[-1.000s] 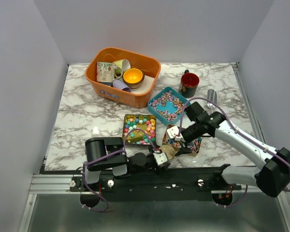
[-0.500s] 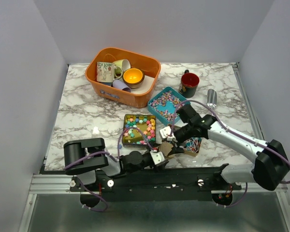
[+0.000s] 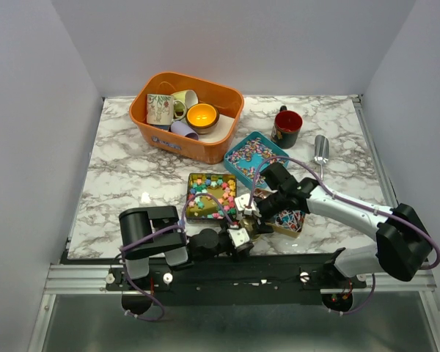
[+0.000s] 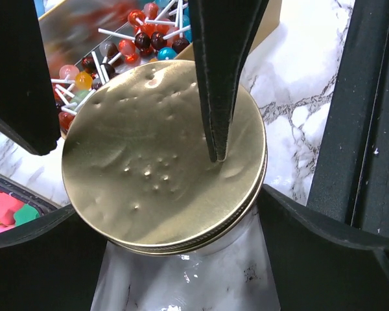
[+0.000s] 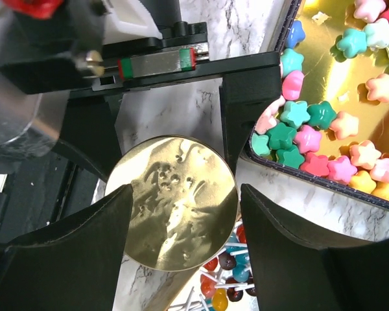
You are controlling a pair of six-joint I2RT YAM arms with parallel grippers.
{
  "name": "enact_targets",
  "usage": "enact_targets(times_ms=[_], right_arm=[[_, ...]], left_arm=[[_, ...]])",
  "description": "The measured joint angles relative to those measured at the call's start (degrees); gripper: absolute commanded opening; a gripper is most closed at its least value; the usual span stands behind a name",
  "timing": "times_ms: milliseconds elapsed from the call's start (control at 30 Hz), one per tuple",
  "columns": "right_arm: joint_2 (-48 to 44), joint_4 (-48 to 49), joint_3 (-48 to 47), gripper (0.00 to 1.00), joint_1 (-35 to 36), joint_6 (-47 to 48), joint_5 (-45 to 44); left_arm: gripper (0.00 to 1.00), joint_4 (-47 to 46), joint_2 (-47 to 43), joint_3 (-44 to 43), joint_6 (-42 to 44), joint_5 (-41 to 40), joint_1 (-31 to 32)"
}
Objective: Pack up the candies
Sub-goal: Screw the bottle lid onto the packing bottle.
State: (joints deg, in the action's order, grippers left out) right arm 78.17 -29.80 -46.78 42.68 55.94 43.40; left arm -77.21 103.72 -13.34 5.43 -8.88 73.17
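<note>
Straddling the gold disc (image 4: pixel 162 175), our left pincer (image 4: pixel 181 223) and right pincer (image 5: pixel 185 201) both stand with jaws apart. The disc hides part of the lollipops (image 4: pixel 110 52). Star candies (image 5: pixel 324 123) fill the tin (image 5: pixel 318 52) just beside it on the worktop (image 4: pixel 298 84).

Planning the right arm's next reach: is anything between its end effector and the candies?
Yes. The gold disc lies directly under the right end effector, one fingertip at its surface, with the left end effector flanking it. It hides part of the lollipops below. The star candies beside it lie uncovered.
</note>
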Motion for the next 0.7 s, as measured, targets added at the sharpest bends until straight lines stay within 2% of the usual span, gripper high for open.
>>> enact_targets(times_ms=[400,467,700], right_arm=[[-3.5,-3.3,-2.3,0.73,-3.0,-0.5,-1.8],[-5.1,-3.9,-2.8,0.74,-3.9,-0.5,-1.7],[-6.5,-7.7,-2.9,0.76,-6.5,4.5,-1.7]], left_arm=[[0.83,-0.4,0.5,0.0,-2.4,3.1,-1.9],[0.77,-0.4,0.5,0.0,-2.5,3.4,-2.0],[0.76,-0.4,0.5,0.0,-2.7,4.0,-2.4]])
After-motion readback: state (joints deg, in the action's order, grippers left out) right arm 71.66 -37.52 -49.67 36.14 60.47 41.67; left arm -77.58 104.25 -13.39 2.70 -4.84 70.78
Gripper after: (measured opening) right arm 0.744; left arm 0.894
